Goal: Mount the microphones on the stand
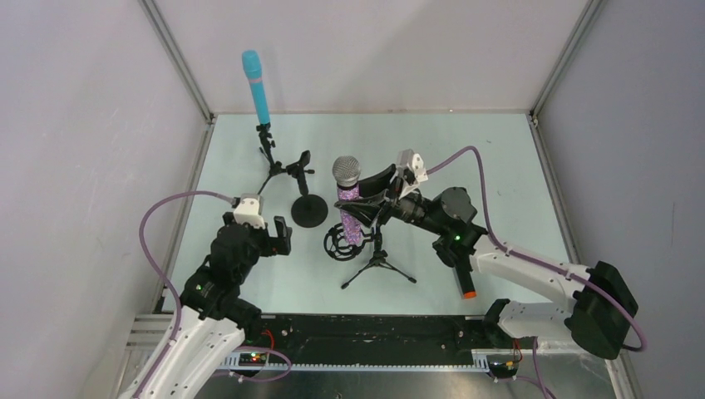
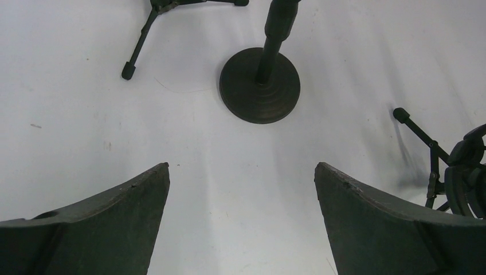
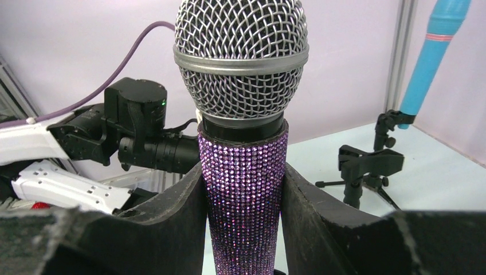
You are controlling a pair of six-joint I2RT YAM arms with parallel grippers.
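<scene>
Right gripper (image 3: 243,192) clamped around purple glitter mic (image 3: 242,109), both fingers pressed on the glitter body just under the silver mesh head, mic upright. Below the grip is a tripod stand (image 1: 378,264) with ring mount; cannot tell if the mic sits in it. Left gripper (image 2: 242,189) wide apart, holding nothing, hovering over the table (image 2: 74,114); round-base stand (image 2: 259,86) just ahead of its fingertips. Light blue mic (image 1: 257,87) clipped upright on small tripod (image 1: 268,162), well beyond left gripper. Black mic with orange end (image 1: 464,281) lies on table behind right gripper, under its arm
</scene>
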